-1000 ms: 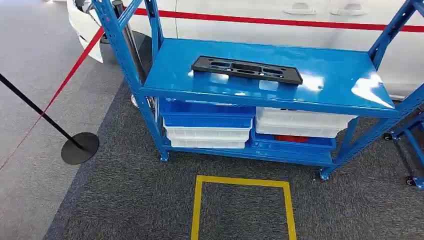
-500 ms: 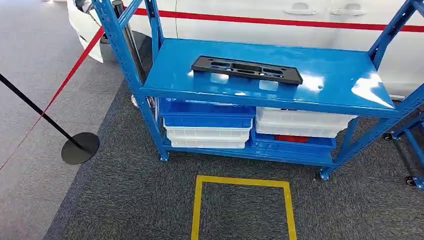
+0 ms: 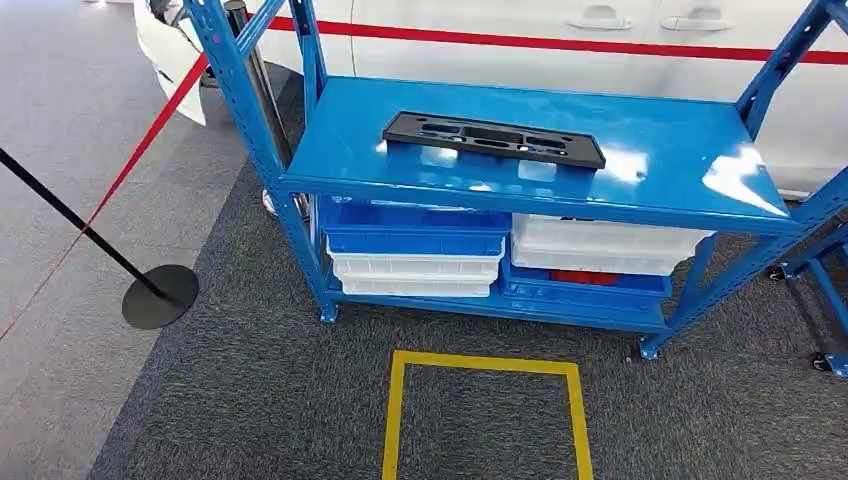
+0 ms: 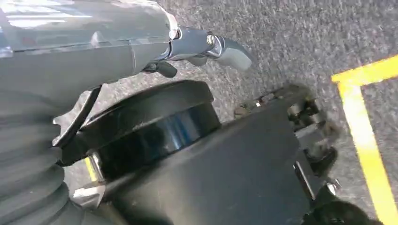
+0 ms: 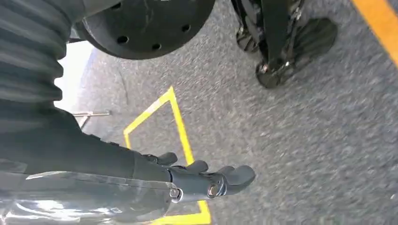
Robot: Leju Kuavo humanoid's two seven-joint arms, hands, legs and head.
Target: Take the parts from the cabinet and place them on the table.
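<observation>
One long black plastic part (image 3: 493,138) with several cut-out slots lies flat on the top shelf of a blue metal cabinet (image 3: 660,160), nearer the shelf's left half and well clear of its edges. No writing can be read on the part.

On the lower shelf sit two stacks of shallow bins. The left stack has a blue bin (image 3: 415,230) above a white bin (image 3: 415,272). The right stack has a white bin (image 3: 600,247) above a blue bin (image 3: 585,283), with something red just showing between them; what it is cannot be made out.

On the grey carpet in front of the cabinet, yellow tape (image 3: 395,410) marks a square, cut off at the bottom of the head view. A white car body (image 3: 500,20) with a red barrier strap stretched in front of it stands behind the cabinet. To the left, a black post (image 3: 75,225) on a round base holds a red barrier strap (image 3: 150,130).

The left hand (image 4: 206,47) hangs above the carpet, holding nothing; its fingers are mostly hidden, so I cannot tell whether they are spread or closed. The right hand (image 5: 206,180) also hangs over the carpet near the yellow tape, empty, with its fingers extended and slightly apart.
</observation>
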